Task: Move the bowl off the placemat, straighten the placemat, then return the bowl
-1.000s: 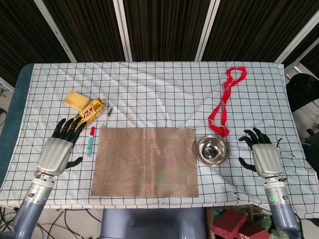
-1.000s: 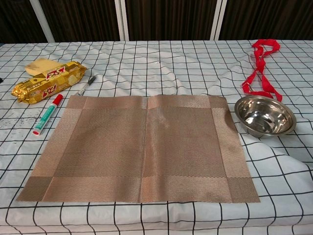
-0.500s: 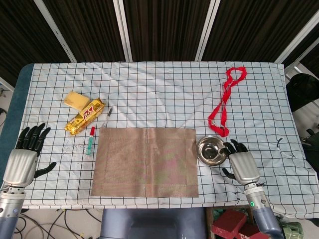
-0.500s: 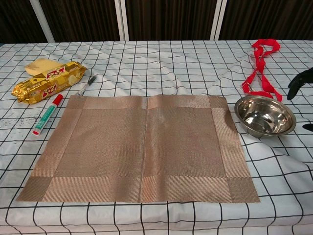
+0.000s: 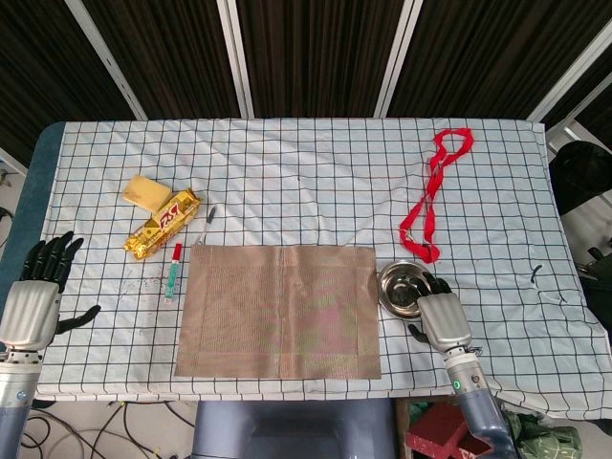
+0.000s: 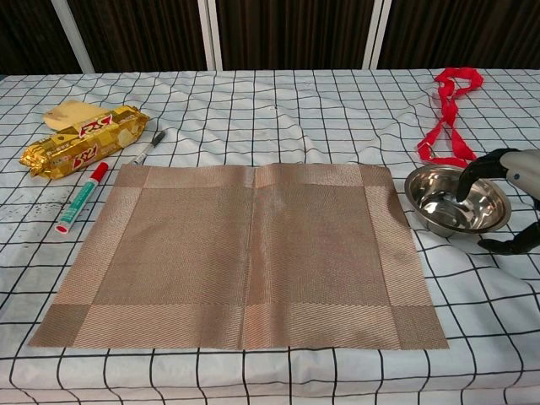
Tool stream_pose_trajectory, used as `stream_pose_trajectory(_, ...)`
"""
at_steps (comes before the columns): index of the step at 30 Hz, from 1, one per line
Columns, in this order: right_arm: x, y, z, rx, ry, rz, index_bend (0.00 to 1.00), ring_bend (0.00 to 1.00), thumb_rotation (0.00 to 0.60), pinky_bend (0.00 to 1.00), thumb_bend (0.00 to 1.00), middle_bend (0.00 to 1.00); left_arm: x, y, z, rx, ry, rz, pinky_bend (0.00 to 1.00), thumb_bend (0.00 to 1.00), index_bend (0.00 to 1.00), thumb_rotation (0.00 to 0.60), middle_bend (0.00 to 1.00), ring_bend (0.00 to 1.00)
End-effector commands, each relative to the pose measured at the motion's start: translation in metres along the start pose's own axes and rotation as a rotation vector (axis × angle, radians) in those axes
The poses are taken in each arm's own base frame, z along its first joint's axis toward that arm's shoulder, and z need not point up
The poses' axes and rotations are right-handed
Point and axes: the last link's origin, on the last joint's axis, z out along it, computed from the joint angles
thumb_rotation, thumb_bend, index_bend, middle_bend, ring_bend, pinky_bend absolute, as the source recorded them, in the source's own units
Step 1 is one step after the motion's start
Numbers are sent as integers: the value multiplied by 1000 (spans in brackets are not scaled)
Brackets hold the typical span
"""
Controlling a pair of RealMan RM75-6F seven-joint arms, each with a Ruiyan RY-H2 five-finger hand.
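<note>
The right hand (image 5: 442, 318) hangs over the near right rim of the small shiny steel bowl (image 5: 402, 287), its dark fingers (image 6: 467, 181) reaching down inside the bowl while the thumb lies outside the rim. Whether it actually grips the rim or only touches it cannot be told from either view. The bowl stands on the checked cloth, just off the right edge of the brown woven rectangular placemat (image 5: 277, 311), close beside it but not on it. The placemat lies flat and roughly square to the near edge of the surface (image 5: 306, 163), with a faint fold line down its middle.

Beyond the bowl, a red ribbon lanyard (image 5: 430, 196) trails toward the far right corner. To the left of the placemat lie a red-capped marker with a green and white barrel (image 5: 173, 271) and a thin dark pen (image 5: 209, 217), then a gold foil snack packet (image 5: 163, 224) with a pale yellow sponge block (image 5: 144, 191) just behind it.

The left hand (image 5: 31, 301) is well apart at the near left edge, empty, with its fingers spread.
</note>
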Motion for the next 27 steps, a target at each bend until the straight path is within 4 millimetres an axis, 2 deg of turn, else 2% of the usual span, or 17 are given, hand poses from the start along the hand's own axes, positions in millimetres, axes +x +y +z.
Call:
stream_pose_trajectory(1,-4,-2,5,-6,-8,-6,368,100,600,190,198,198,0,-1,0,2,-2,-2,0,37,0,600,0,0)
stream_pose_trajectory(6,-10,-2,13,-22,-15,-8,372,100,600,197,201,211,-2,-2,1,5,-9,-7,0,37,0,600,0,0)
stream_pose_trajectory(13,-18,-6,25,-27,-9,-25,427,102,600,204,222,262,-3,-3,1,6,-13,-13,0,37,0,600,0,0)
stream_pose_trajectory(27,-26,-12,31,-15,28,-46,707,208,600,242,429,484,-5,-4,2,1,-30,-24,0,48,14,600,0,0)
